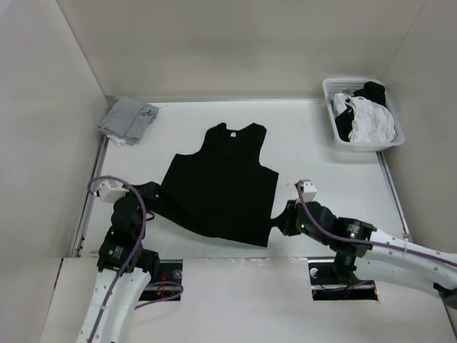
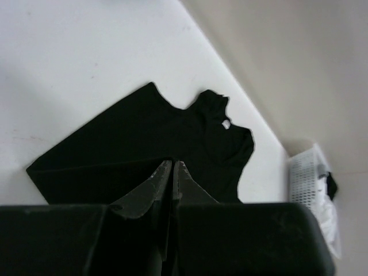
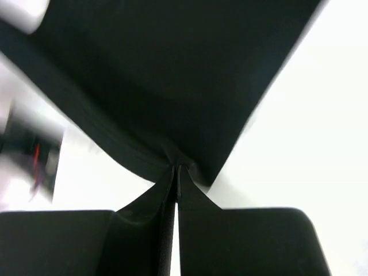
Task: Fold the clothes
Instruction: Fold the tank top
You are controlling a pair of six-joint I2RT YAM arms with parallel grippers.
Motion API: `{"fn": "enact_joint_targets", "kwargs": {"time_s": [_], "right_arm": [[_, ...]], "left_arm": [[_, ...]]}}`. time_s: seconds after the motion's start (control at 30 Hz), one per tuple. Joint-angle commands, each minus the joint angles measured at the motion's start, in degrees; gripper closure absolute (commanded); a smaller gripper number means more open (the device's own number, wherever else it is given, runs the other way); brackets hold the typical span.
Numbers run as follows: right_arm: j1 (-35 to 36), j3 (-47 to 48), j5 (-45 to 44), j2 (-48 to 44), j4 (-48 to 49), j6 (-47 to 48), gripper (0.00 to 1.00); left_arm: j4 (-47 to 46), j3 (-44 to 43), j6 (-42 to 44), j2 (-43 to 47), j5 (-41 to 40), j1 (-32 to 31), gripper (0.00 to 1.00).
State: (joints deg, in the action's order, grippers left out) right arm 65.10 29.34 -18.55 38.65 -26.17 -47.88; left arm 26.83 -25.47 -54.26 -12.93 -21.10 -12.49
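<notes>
Black top (image 1: 221,182) lies mostly flat mid-worktop (image 1: 307,143), neck twd the far edge, hem twd the near edge. L claw (image 1: 146,191) is closed tight, pinching the hem's left corner. R claw (image 1: 280,216) is likewise clamped on the right hem corner, fabric bunched at its tips. White plastic basket (image 1: 333,114) at the far right corner holds white + black laundry (image 1: 364,118). Grey cloth bundle (image 1: 128,119) sits at the far left corner.

White table (image 1: 314,143), plain walls (image 1: 235,43), seemingly beige
</notes>
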Motion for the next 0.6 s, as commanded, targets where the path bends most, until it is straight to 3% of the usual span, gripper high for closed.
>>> {"fn": "enact_joint_targets", "kwargs": {"time_s": [0.0,0.17,0.27,0.57], "right_arm": [[-11.23,3.96,2.17,4.92,13.13,5.23,0.95],[-33.64,10.98,15.71,17.92,25.98,10.43,0.95],[-40.43,16.78,19.41,26.44,30.03,10.96,0.95],[-52.31,41.64,24.87,56.93,32.60,11.93,0.95]], "left_arm": [[-15.79,-1.59,0.55,-12.69,-0.87,0.41,0.98],[-36.11,-8.96,0.64,-38.17,-1.05,1.55,0.98],[-43.51,-16.60,1.52,-52.33,-0.78,2.16,0.98],[-45.03,-43.67,2.76,-87.15,1.85,3.92,0.98]]}}
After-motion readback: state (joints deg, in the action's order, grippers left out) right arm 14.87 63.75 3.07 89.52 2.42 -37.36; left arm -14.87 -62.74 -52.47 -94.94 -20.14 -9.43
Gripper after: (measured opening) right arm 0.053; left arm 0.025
